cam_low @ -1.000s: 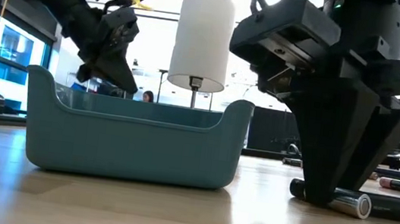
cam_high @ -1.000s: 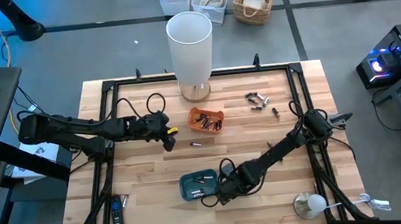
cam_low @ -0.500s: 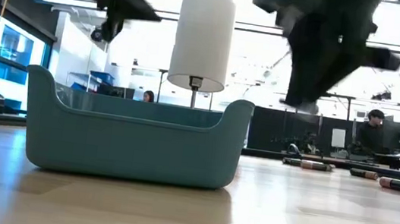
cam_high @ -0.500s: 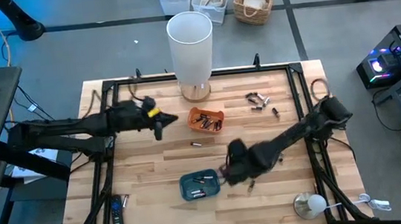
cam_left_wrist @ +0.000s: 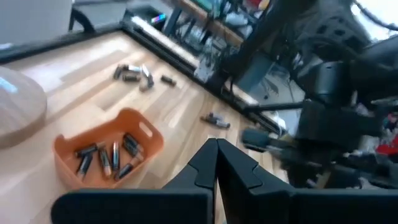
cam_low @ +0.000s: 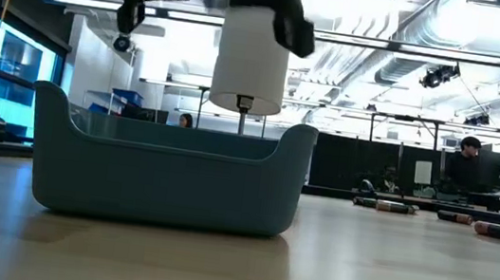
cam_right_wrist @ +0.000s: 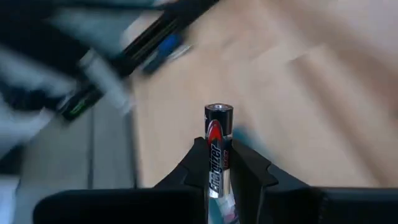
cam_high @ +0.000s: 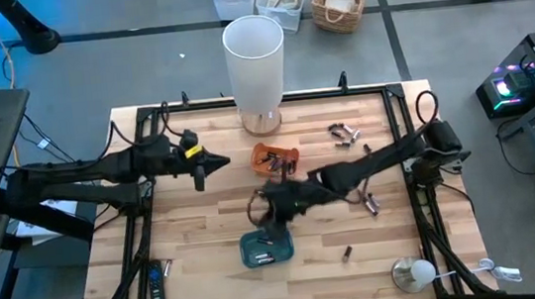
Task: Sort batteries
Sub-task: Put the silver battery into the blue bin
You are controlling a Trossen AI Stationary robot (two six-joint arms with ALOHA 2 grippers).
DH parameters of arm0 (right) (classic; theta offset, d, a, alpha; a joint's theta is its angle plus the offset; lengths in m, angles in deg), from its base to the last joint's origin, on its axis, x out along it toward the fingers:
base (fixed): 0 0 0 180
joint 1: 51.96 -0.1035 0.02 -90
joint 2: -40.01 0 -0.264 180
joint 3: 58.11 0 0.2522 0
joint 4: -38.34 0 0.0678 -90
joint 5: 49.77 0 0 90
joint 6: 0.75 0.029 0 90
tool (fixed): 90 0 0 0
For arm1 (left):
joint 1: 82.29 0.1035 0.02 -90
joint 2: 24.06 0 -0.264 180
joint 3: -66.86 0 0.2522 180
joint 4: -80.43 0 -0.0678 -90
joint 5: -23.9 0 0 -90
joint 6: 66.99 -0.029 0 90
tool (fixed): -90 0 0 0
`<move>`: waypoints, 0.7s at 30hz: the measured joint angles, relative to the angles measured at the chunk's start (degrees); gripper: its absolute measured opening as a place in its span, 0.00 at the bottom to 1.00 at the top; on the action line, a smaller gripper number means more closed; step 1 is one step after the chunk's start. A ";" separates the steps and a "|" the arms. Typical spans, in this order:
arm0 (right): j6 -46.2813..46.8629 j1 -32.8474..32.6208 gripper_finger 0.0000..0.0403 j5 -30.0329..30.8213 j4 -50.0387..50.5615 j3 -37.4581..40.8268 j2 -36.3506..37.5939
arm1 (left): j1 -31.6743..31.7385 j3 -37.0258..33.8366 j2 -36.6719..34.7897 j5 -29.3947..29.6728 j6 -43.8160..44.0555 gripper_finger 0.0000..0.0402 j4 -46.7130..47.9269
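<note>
Wooden table, battery clamped between right jaws

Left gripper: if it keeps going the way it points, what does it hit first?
Probably the orange tray. The left gripper, fingers shut and empty, points toward its near rim; height is unclear, so it may pass over.

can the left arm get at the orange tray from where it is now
Probably yes. The left gripper, fingers shut, hovers just beside the orange tray with only bare table between them. The right gripper, holding a battery, sits nearer the teal tray.
</note>
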 joint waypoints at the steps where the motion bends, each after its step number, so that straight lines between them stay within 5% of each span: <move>1: -1.28 -0.85 0.08 -1.44 0.87 0.02 -0.36 | -0.34 -0.02 0.16 0.00 0.01 0.00 0.38; 6: -3.47 -3.87 0.08 -6.81 3.39 0.09 -3.86 | -1.18 -0.32 1.53 1.56 1.00 0.00 0.30; 10: -1.97 -5.18 0.09 -1.57 3.01 0.15 -7.42 | -1.18 -0.32 2.54 2.58 1.50 0.00 -0.14; 16: 1.10 -5.41 0.35 4.48 5.84 0.07 -7.39 | -1.18 -0.32 3.23 2.59 2.93 0.00 -2.25; 21: -0.01 -5.58 0.50 -1.04 10.68 0.02 -4.97 | -1.18 -0.31 3.19 2.69 2.93 0.00 -2.59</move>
